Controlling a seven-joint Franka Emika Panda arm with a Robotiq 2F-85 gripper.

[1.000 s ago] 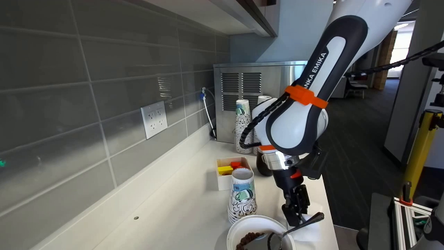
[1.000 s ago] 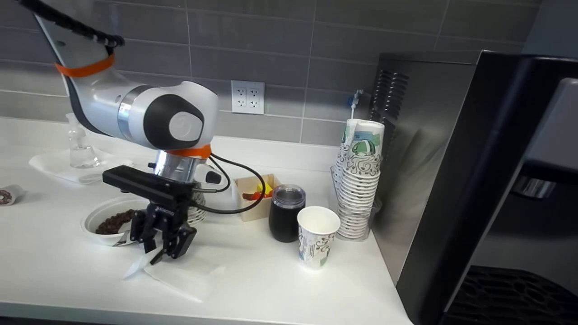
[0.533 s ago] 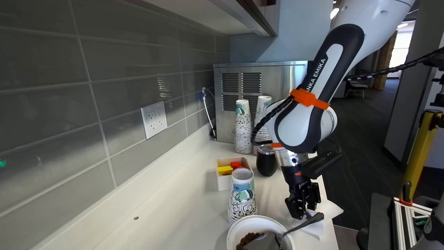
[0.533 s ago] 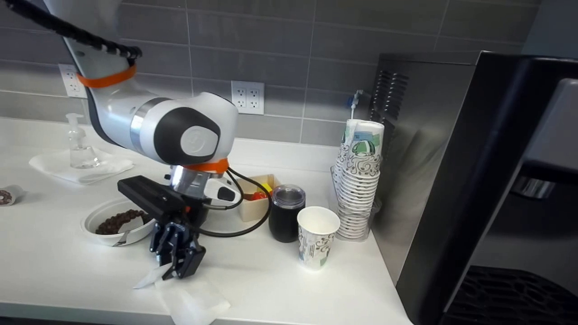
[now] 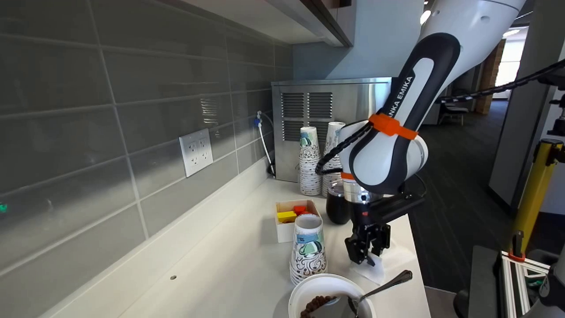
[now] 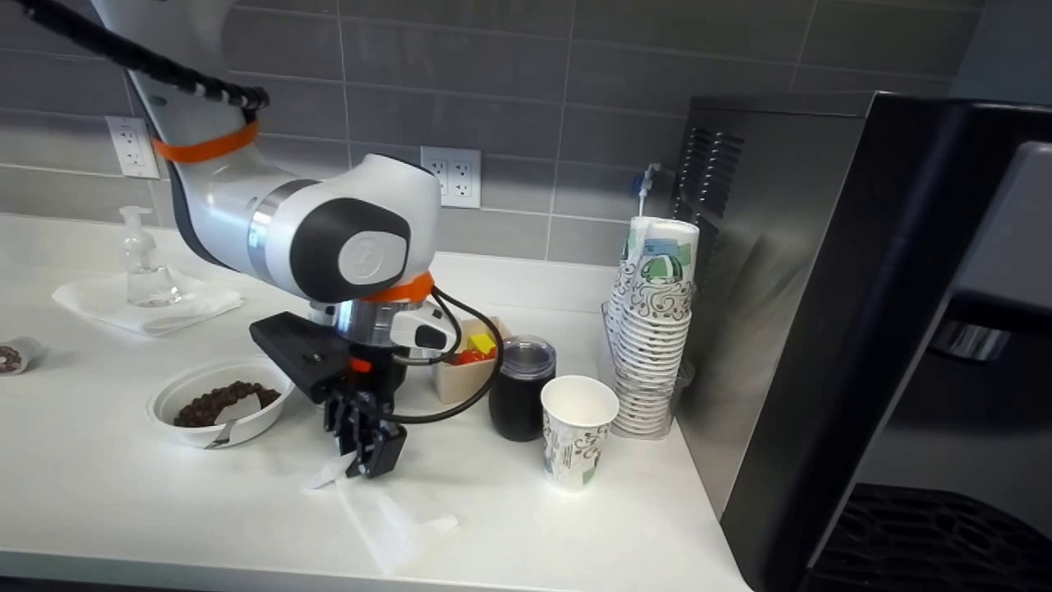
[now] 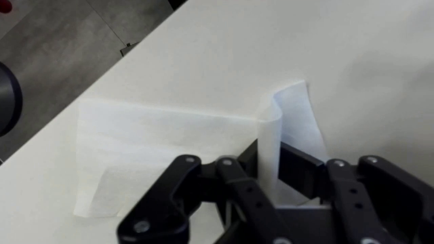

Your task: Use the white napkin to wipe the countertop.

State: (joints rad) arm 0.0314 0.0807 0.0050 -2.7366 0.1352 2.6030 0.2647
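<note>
The white napkin (image 7: 162, 132) is pinched in my gripper (image 7: 269, 154), with a fold standing up between the two fingertips in the wrist view. Its long part lies spread on the off-white countertop (image 7: 359, 101) toward the front edge, and a short corner sticks out on the opposite side. In both exterior views my gripper (image 5: 370, 257) (image 6: 360, 469) points down low over the countertop (image 5: 220, 274) (image 6: 526, 534), with the napkin (image 5: 374, 271) (image 6: 385, 522) under it. The part of the napkin behind the fingers is hidden.
A white bowl (image 6: 177, 399) with brown balls and a spoon (image 5: 395, 282) stands close to my gripper. Nearby are stacked cups (image 5: 307, 249), a box of coloured pieces (image 6: 456, 382), a black tumbler (image 6: 519, 403) and a paper cup (image 6: 575, 436). A soap bottle (image 6: 148, 271) stands farther off.
My gripper first dragged the napkin toward the front edge, where it stuck out over the edge. It then moved back inward, away from the bowl; the napkin now lies on the countertop.
</note>
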